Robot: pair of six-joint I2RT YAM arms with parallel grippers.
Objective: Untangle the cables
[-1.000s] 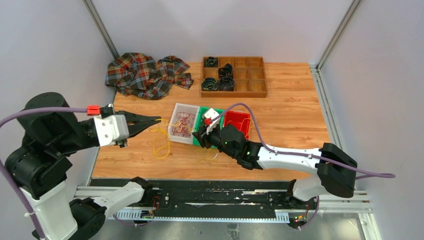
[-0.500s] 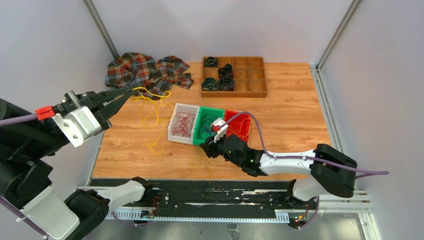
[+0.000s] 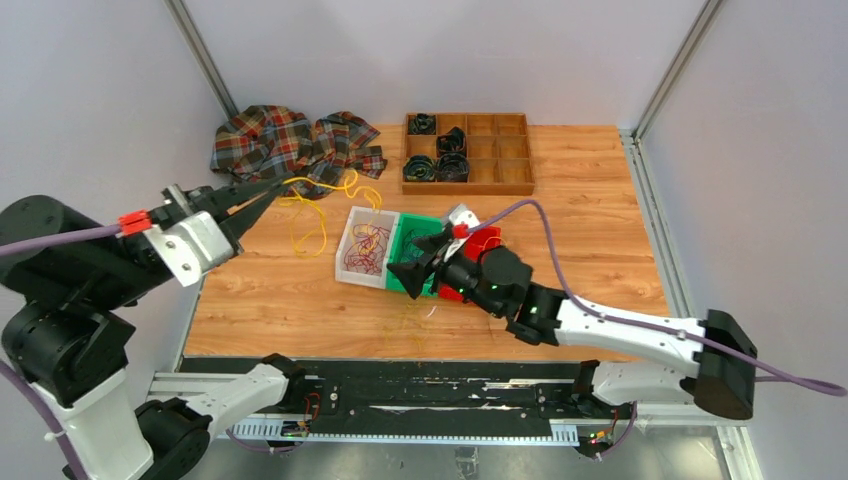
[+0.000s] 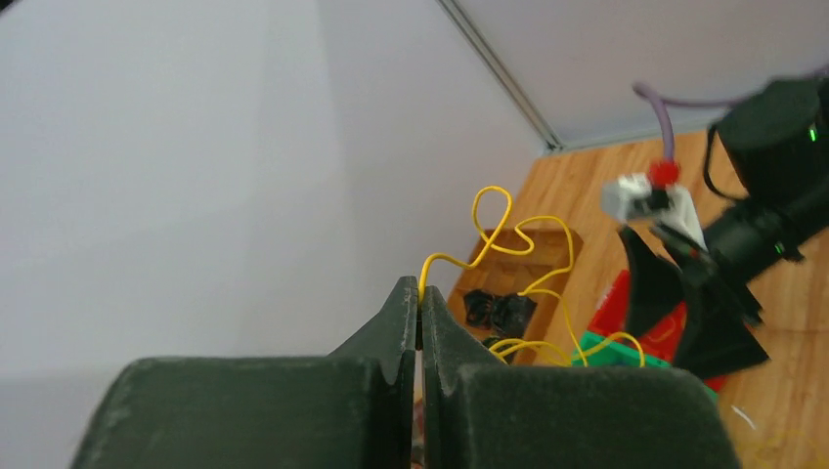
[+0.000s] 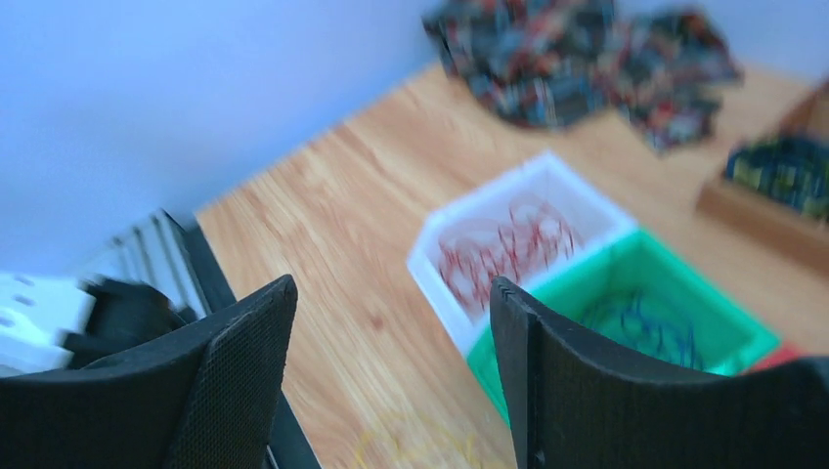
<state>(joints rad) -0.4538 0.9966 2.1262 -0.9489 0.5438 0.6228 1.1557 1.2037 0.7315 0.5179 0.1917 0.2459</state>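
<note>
A thin, springy yellow cable (image 4: 492,189) is pinched at one end between the closed jaws of the left gripper (image 4: 419,303), which is raised above the left side of the wooden tabletop (image 3: 580,230). From the clamped end the cable is carried away in loose curls towards the bins, and its loops are hanging in the air above the wood. Wiry red cables (image 5: 508,239) are heaped in a white bin (image 3: 345,250), and dark blue cables (image 5: 640,327) in the green bin (image 3: 408,222) touching it. The right gripper (image 5: 391,293) is held over the green bin's near edge, its textured black jaws spread wide with nothing between them.
</note>
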